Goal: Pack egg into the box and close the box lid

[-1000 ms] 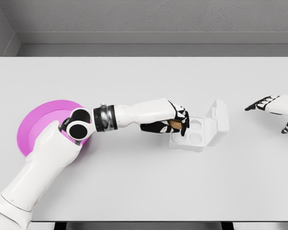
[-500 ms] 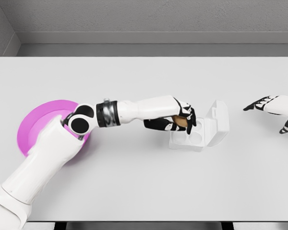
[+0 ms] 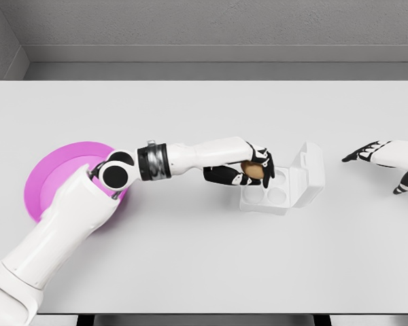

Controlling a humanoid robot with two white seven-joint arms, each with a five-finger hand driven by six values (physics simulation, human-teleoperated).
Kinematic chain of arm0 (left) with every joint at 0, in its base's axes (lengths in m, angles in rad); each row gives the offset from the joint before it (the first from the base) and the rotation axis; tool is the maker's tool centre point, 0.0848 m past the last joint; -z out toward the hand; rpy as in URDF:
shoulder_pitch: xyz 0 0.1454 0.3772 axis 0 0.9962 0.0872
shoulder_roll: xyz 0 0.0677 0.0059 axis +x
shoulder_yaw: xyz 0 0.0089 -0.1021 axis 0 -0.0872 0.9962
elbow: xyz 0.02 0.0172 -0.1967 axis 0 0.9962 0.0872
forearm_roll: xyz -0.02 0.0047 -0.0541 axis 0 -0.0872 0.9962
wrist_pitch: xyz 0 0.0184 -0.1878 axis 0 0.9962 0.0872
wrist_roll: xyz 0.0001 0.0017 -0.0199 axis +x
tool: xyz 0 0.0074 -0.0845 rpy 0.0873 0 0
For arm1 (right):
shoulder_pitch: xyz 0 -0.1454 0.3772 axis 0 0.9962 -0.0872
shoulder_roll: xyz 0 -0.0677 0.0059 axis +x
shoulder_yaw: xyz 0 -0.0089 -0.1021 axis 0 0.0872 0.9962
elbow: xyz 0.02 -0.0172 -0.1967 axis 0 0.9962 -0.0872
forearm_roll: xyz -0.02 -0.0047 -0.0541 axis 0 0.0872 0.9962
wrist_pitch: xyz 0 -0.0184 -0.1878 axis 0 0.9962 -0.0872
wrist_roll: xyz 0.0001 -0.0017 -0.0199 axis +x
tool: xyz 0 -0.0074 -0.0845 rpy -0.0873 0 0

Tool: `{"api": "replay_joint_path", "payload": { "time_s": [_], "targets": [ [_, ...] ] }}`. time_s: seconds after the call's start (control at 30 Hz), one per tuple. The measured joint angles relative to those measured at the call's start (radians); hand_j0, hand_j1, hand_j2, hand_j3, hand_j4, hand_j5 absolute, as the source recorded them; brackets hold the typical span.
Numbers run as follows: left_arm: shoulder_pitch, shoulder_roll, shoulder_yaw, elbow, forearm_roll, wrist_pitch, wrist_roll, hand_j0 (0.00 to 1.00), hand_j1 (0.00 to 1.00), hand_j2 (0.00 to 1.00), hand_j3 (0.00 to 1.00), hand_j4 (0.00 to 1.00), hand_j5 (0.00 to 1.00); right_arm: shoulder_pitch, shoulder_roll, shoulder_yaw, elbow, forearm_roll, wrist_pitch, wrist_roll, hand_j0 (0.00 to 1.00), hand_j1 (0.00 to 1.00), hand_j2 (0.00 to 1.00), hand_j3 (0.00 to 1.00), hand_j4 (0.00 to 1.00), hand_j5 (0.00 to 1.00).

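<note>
A white egg box (image 3: 280, 188) lies open at the table's centre right, its lid (image 3: 311, 171) tilted up on the right side. Two round cups show in its tray, both without an egg. My left hand (image 3: 253, 172) hovers over the box's left rear corner, shut on a brown egg (image 3: 252, 170) that peeks between thumb and fingers. The egg is above the tray, apart from the cups. My right hand (image 3: 381, 160) floats at the right edge of the head view, fingers spread and holding nothing.
A magenta plate (image 3: 54, 178) sits at the left of the table, partly hidden by my left elbow (image 3: 115, 174). A grey wall runs behind the table's far edge.
My left hand shifted the egg only slightly, keeping it above the box's left rear corner. The right hand drifted slightly left.
</note>
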Motion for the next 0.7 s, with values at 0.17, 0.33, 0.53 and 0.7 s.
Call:
{"api": "replay_joint_path", "payload": {
  "time_s": [0.17,0.33,0.53,0.7],
  "targets": [
    [0.000,-0.012,-0.005,0.033,0.007,0.008,0.000,0.37,0.37,0.37,0.37,0.37,0.37,0.002,0.001,0.000,-0.001,0.000,0.000,0.000,1.00,1.00,1.00,1.00,1.00,1.00],
    [-0.006,-0.024,-0.006,0.069,0.013,0.010,0.000,0.37,0.37,0.37,0.37,0.37,0.37,0.003,0.004,-0.007,-0.002,0.000,0.000,0.005,1.00,1.00,1.00,1.00,1.00,1.00],
    [0.002,-0.038,-0.006,0.086,0.016,0.010,0.000,0.38,0.38,0.38,0.38,0.38,0.38,0.018,0.002,-0.002,-0.031,0.001,0.000,0.006,1.00,1.00,1.00,1.00,1.00,1.00],
    [0.000,-0.036,-0.006,0.088,0.022,0.011,0.000,0.38,0.38,0.38,0.38,0.38,0.38,0.015,-0.001,-0.004,-0.047,0.000,0.000,0.002,1.00,1.00,1.00,1.00,1.00,1.00]
  ]
}}
